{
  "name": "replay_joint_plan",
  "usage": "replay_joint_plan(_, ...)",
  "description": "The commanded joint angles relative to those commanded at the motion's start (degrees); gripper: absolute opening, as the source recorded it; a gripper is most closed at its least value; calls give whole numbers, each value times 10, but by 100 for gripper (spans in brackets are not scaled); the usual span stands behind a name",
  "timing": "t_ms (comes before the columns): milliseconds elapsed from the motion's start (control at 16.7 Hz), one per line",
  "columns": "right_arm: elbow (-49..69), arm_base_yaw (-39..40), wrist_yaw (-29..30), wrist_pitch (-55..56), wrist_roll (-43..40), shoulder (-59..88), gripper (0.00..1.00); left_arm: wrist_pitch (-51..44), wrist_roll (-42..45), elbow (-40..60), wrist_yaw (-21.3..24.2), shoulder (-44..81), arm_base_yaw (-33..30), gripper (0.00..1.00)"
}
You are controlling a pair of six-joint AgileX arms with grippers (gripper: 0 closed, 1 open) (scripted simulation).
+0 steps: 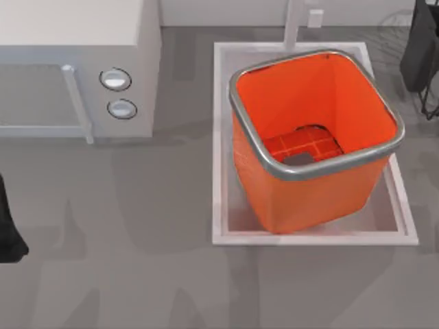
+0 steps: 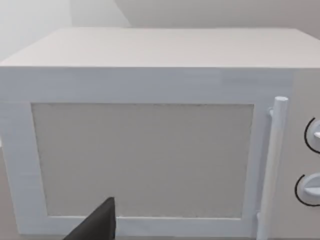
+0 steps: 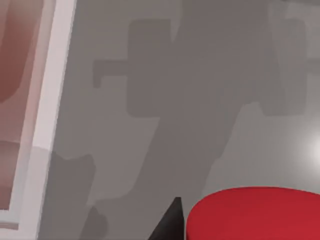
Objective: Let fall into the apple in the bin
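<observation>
Your right arm sits at the upper right edge of the top view, and its wrist camera has the apple (image 3: 252,214) tight in the lower right of the frame, a dark fingertip (image 3: 170,224) right against its side. That reads as the apple clamped in your right gripper, though you only get one finger in shot.

The bin (image 1: 312,147) stands in the right half of the top view, inside a shallow white tray (image 1: 221,137), gridded bottom bare. So you're on the carry step, by my read: fruit in hand, not yet over the opening. Next move calls for swinging in above the grey rim, centring, then opening.

Your left arm idles at the lower left edge, facing the microwave (image 2: 150,145); I cannot tell how its fingers stand.
</observation>
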Motion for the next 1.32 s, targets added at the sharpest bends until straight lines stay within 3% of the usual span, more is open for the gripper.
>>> replay_joint_plan(420,11,1,0,-14,1,-9,0,0,0,0,0,0,0,100)
replay_joint_plan(660,31,18,-4,-47,54,20,0,0,0,0,0,0,0,100)
replay_joint_plan(960,108,72,-11,-138,228,100,0,0,0,0,0,0,0,100)
replay_joint_plan(1320,262,166,-11,-275,547,230,0,0,0,0,0,0,0,100)
